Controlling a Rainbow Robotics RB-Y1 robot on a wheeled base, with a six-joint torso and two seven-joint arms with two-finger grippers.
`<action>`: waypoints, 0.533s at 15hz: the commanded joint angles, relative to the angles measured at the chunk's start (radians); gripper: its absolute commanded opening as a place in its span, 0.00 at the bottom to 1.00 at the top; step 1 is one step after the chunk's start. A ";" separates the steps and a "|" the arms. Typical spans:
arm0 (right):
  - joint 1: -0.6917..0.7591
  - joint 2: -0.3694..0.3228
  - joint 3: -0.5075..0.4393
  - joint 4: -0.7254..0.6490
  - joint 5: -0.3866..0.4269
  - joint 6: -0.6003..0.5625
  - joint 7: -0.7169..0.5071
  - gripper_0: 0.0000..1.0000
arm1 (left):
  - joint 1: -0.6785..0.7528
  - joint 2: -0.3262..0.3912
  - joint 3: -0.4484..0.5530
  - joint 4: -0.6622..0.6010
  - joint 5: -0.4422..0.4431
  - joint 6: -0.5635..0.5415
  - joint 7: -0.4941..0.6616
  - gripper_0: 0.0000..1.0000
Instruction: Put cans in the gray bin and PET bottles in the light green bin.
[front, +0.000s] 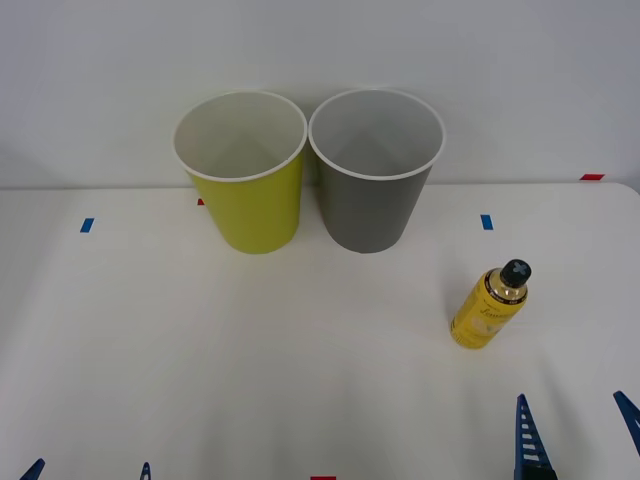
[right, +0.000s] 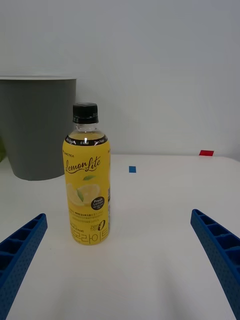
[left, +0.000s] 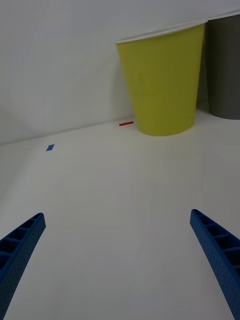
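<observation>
1. Front view: the light green bin (front: 242, 175) and the gray bin (front: 375, 170) stand upright side by side at the far edge of the white counter (front: 250, 350), against the wall, the green one on the robot's left, their rims nearly touching. The PET bottle (front: 489, 305) stands upright on the counter, nearer the robot and to the right of the gray bin, well apart from both bins. The right gripper (front: 578, 430) shows at the lower right edge with its blue ribbed fingers spread wide, holding nothing, short of the bottle. The left gripper (front: 88, 470) peeks in at the lower left edge, only its fingertips visible, set apart. Small blue tape marks (front: 87, 225) and red ones lie on the counter.

2. Right wrist view: the bottle (right: 86, 182), yellow with a lemon label and black cap, stands upright ahead of the right gripper (right: 120, 265), whose fingers (right: 20, 250) are wide apart and touch nothing. The gray bin (right: 37, 127) stands behind the bottle.

3. Left wrist view: the left gripper (left: 117, 260) hovers over bare counter (left: 120, 190), its fingers (left: 217, 255) wide apart and empty. The light green bin (left: 162, 82) stands ahead, with the gray bin (left: 225, 67) just beside it.
</observation>
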 joint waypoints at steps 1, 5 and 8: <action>-0.079 -0.032 0.045 0.042 -0.016 0.010 0.000 1.00 | 0.000 0.000 0.000 0.000 0.000 0.000 0.000 1.00; -0.200 -0.018 0.081 0.121 -0.037 0.012 0.003 1.00 | 0.000 0.000 0.000 0.000 0.000 0.000 0.000 1.00; -0.283 -0.016 0.087 0.179 -0.048 0.012 0.006 1.00 | 0.000 0.000 0.000 0.000 0.000 0.000 0.000 1.00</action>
